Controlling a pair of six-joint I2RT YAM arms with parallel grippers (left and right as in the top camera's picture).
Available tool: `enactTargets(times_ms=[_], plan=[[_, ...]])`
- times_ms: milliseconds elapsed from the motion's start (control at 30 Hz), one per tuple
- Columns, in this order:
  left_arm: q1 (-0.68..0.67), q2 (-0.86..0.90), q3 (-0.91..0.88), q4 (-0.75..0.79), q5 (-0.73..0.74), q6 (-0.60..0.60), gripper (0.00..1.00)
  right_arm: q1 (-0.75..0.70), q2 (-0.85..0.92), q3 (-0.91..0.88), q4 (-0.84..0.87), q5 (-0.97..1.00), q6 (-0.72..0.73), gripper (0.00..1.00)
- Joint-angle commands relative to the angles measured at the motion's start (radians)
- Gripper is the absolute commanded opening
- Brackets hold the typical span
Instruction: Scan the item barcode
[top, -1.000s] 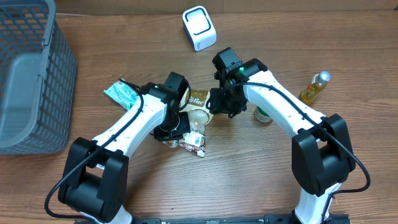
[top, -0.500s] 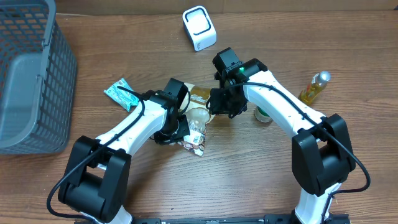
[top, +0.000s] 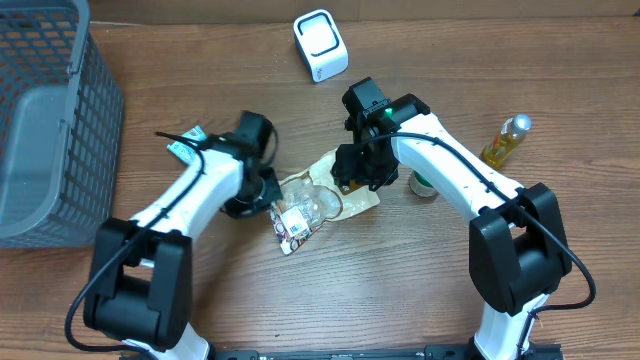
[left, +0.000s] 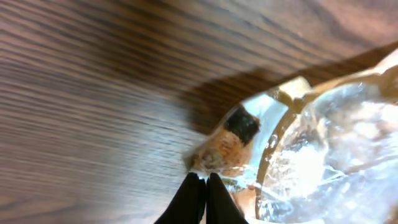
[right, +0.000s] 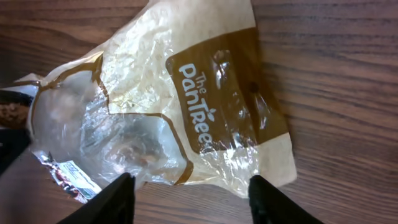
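From overhead I see the snack bag (top: 318, 203) flat on the tabletop (top: 420, 290), its long axis running from 8 o'clock, at the labelled end, to 2 o'clock, at the brown end. My left hand (top: 262, 190) sits at the bag's 9 o'clock edge and my right hand (top: 357, 178) hangs over the 2 o'clock end. The scanner (top: 320, 45) lies well apart at 12 o'clock. In the left wrist view the fingers are clenched together on nothing at the bag's edge, so I judge the left does not hold it. In the right wrist view the fingers (right: 118, 196) stand released and apart, with the bag below them ungripped. The coming move is an opening of the left fingers, and neither arm has the bag.
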Motion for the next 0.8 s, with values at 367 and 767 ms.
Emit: enactTargets(times_ms=[367, 767], plan=[[0.030, 0.011, 0.068, -0.045, 0.136, 0.077, 0.05, -0.003, -0.016, 0.014, 0.016, 0.002, -0.032, 0.75], [0.010, 0.011, 0.068, -0.016, 0.103, 0.090, 0.04, -0.003, -0.016, 0.014, 0.015, 0.002, -0.078, 0.81]])
